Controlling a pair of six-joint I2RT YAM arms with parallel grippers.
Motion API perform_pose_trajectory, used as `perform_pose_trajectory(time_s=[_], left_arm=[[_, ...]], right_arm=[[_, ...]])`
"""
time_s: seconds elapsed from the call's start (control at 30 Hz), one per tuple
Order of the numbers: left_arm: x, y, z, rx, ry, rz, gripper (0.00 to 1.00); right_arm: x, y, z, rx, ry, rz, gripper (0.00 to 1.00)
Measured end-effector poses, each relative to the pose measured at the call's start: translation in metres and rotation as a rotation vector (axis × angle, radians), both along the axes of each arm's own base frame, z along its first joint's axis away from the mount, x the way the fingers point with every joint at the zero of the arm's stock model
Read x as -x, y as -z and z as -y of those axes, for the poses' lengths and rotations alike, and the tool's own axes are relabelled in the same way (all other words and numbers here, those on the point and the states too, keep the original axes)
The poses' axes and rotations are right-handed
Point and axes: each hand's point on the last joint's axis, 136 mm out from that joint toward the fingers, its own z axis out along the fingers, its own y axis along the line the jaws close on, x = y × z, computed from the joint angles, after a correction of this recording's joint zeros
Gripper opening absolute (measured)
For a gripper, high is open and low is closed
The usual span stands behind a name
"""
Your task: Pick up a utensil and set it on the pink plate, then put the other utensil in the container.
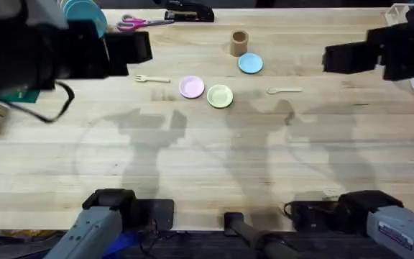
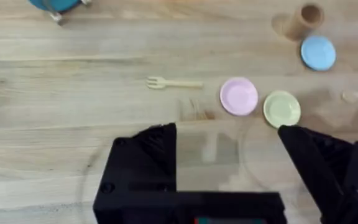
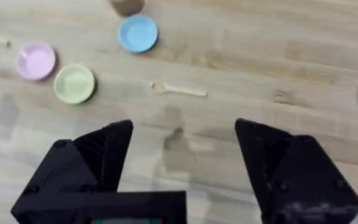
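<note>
While both arms hang high over the pale wooden table (image 1: 207,158), three small round plates lie there: one pale pink plate (image 1: 191,88), one yellow-green (image 1: 220,96), one light blue (image 1: 250,64). One small wooden fork (image 1: 152,78) lies left of the pink plate, well below the left gripper (image 2: 229,149), fingers apart. One wooden spoon (image 1: 284,91) lies beneath the right gripper (image 3: 185,155), likewise spread. One brown cylindrical cup (image 1: 239,42) stands behind the blue plate.

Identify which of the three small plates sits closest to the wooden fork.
The pink plate; it lies just beside the fork, while the yellow-green plate and blue plate sit farther off.
</note>
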Motion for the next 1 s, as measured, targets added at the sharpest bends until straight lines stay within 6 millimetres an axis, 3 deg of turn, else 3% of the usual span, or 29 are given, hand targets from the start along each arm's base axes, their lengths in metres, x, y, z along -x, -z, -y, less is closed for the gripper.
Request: perform_pose_trajectory(time_s=[0.33, 0.7, 1.0], left_arm=[[-0.026, 0.018, 0.012, -0.036, 0.137, -0.17, 0.993], [-0.025, 0.028, 0.014, -0.048, 0.168, -0.215, 0.994], [-0.026, 0.029, 0.006, 0.057, -0.01, -0.25, 0.995]], right_arm=[[-0.016, 0.028, -0.021, 0.005, -0.12, -0.133, 0.998], [-0.021, 0.027, -0.025, -0.001, -0.137, -0.119, 0.998], [-0.021, 0.027, -0.025, -0.002, -0.137, -0.12, 0.998]])
